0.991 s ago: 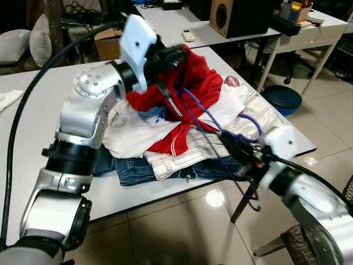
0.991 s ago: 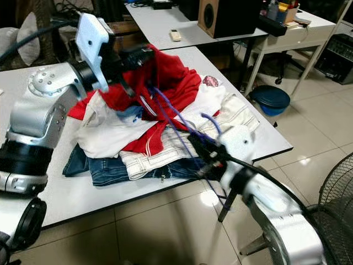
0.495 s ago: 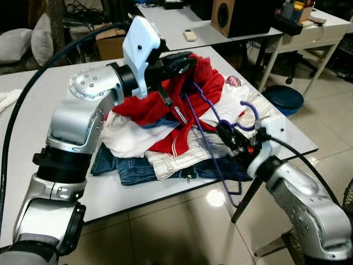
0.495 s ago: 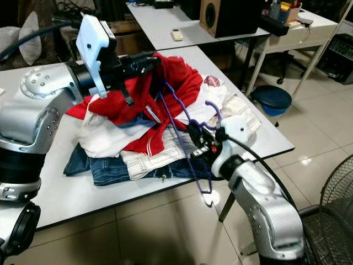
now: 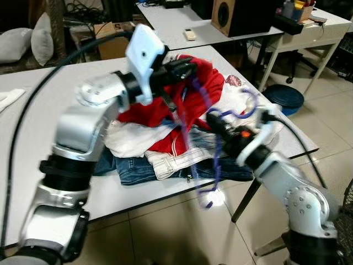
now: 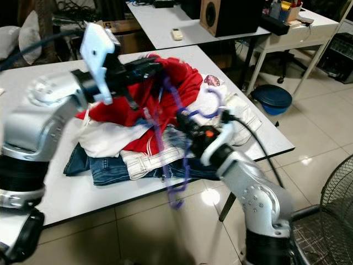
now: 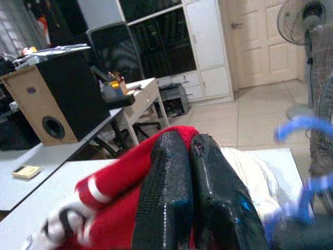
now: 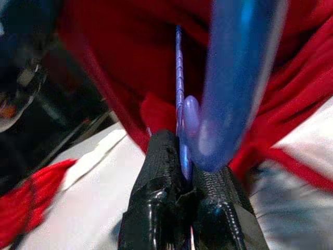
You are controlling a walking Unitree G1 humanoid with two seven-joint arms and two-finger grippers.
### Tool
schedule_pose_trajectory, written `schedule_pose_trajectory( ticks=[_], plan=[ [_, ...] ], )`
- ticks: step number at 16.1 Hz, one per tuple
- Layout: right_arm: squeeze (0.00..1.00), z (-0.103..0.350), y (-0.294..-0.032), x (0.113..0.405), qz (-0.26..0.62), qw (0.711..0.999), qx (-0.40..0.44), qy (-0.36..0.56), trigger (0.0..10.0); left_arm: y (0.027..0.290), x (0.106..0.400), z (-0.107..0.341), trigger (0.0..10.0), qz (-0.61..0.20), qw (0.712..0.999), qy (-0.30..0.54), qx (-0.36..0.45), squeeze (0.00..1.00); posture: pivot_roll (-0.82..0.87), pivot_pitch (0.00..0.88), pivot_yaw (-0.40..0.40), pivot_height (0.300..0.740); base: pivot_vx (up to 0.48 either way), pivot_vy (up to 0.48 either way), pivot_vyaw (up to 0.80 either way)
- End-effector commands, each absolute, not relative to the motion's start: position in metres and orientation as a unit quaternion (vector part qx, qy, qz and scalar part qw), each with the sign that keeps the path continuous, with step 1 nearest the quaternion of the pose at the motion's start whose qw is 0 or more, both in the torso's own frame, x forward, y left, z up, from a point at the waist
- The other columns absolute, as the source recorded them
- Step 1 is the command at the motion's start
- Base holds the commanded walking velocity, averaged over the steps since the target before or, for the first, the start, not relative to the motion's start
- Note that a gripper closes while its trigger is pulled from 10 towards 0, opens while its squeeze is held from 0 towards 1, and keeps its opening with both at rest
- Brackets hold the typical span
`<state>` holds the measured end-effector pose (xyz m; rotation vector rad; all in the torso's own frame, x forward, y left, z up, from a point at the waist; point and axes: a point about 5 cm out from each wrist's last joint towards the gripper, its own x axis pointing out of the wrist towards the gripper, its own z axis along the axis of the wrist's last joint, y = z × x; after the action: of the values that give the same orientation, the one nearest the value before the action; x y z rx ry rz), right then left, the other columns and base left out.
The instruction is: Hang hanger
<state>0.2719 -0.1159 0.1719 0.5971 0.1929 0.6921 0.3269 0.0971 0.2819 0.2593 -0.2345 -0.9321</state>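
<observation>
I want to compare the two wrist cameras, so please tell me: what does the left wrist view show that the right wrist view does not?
Left wrist view: the left gripper shut on the red garment, a speaker on a white desk, a fan.

Right wrist view: the right gripper shut on the thin wire of the blue hanger, its blurred hook close to the lens.

Both: the red garment and blue hanger.

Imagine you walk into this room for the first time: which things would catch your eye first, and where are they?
The red garment stands out first, lifted off the heap of clothes on the white table by the left tool, which is shut on it. Next comes the purple hanger, blurred, pinched in the right tool over the table's front edge. Behind, a black speaker stands on another table.
</observation>
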Motion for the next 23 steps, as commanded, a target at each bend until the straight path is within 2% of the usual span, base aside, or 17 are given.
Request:
schedule_pose_trajectory(
  ticks=[1,2,3,4,6,8,9,11,16,21,23],
  plan=[
    [0.0,0.167,-0.107,0.271,0.353,0.877,0.301,0.123,10.0,0.092,0.325,0.286,0.5,-0.444,0.88,-0.12,0.12,0.0,-0.01,0.0,0.028,0.74,0.0,0.0,0.0],
    [0.0,0.161,-0.101,0.271,0.363,0.866,0.309,0.149,10.0,0.091,0.328,0.288,1.0,-0.425,0.888,-0.13,0.116,0.0,-0.01,0.0,0.025,0.74,0.0,0.0,0.0],
    [0.0,0.161,-0.1,0.27,0.367,0.863,0.312,0.156,10.0,0.092,0.329,0.29,1.0,-0.418,0.892,-0.133,0.112,0.0,-0.01,0.0,0.025,0.74,0.0,0.0,0.0],
    [0.0,0.161,-0.1,0.272,0.362,0.864,0.314,0.154,10.0,0.095,0.33,0.293,0.0,-0.409,0.896,-0.135,0.111,0.0,-0.01,0.0,0.025,0.74,0.0,0.0,0.0],
    [0.0,0.167,-0.114,0.285,0.308,0.86,0.388,0.121,10.0,0.104,0.327,0.29,0.2,-0.421,0.889,-0.112,0.14,0.0,0.0,0.0,0.019,0.74,0.0,0.0,0.0],
    [0.0,0.173,-0.122,0.287,0.297,0.851,0.42,0.103,10.0,0.11,0.329,0.281,0.7,-0.408,0.888,-0.099,0.189,0.0,0.01,0.0,0.021,0.74,0.0,0.0,0.0],
    [0.0,0.177,-0.126,0.287,0.293,0.843,0.442,0.089,10.0,0.116,0.332,0.275,0.4,-0.393,0.883,-0.092,0.239,0.0,0.01,0.0,0.023,0.74,0.0,0.0,0.0],
    [0.0,0.179,-0.13,0.287,0.287,0.835,0.462,0.081,10.0,0.119,0.333,0.269,0.2,-0.39,0.876,-0.082,0.27,0.0,0.0,0.0,0.031,0.74,0.0,0.0,0.0],
    [0.0,0.185,-0.142,0.298,0.25,0.802,0.54,0.053,10.0,0.121,0.329,0.259,0.0,-0.407,0.858,-0.067,0.308,0.0,0.0,0.0,0.039,0.74,0.0,0.0,0.0],
    [0.0,0.179,-0.148,0.32,0.175,0.811,0.555,0.056,10.0,0.122,0.322,0.249,0.0,-0.438,0.847,-0.045,0.298,0.0,0.01,0.0,0.042,0.74,0.0,0.0,0.0],
    [0.0,0.181,-0.147,0.346,0.114,0.78,0.614,0.041,10.0,0.116,0.311,0.236,0.0,-0.483,0.839,-0.018,0.25,0.0,0.02,0.0,0.041,0.74,0.0,0.0,0.0]
  ],
)
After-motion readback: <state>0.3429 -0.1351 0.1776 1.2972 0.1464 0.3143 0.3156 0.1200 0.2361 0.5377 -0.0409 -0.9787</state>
